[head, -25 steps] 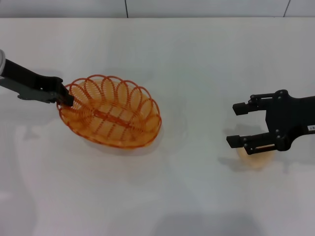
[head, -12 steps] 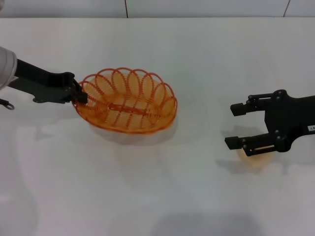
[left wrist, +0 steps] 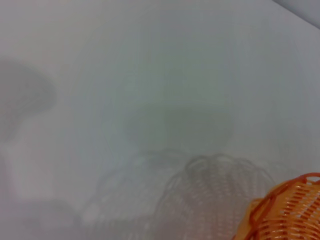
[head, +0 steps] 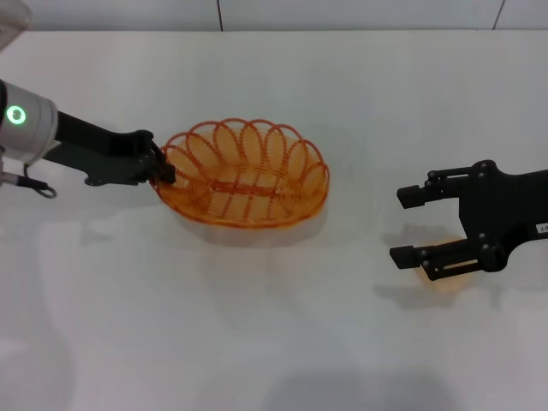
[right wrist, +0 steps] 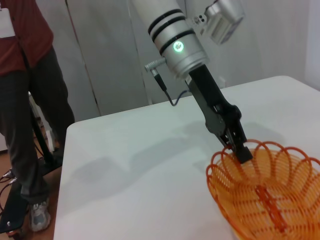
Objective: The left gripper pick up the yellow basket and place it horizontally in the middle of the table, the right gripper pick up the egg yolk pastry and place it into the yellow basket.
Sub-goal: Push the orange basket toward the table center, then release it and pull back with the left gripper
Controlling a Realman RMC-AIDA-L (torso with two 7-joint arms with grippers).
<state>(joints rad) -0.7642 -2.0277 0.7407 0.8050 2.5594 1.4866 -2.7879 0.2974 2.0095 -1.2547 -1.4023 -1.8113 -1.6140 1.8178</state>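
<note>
Two grippers work over the white desk [head: 282,342]. The left gripper [head: 161,167] pinches the yellow basket's [head: 246,175] rim at its left end with fingers pressed together, the basket lying lengthwise near the desk's middle. Well to its right, the right gripper [head: 407,226] hovers with fingers spread over the egg yolk pastry [head: 447,279], which is mostly hidden beneath it.

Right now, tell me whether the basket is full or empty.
Empty. Only bare yellow wire shows inside the basket, held at its rim by the left gripper. The pastry sits apart, under the open right gripper.
</note>
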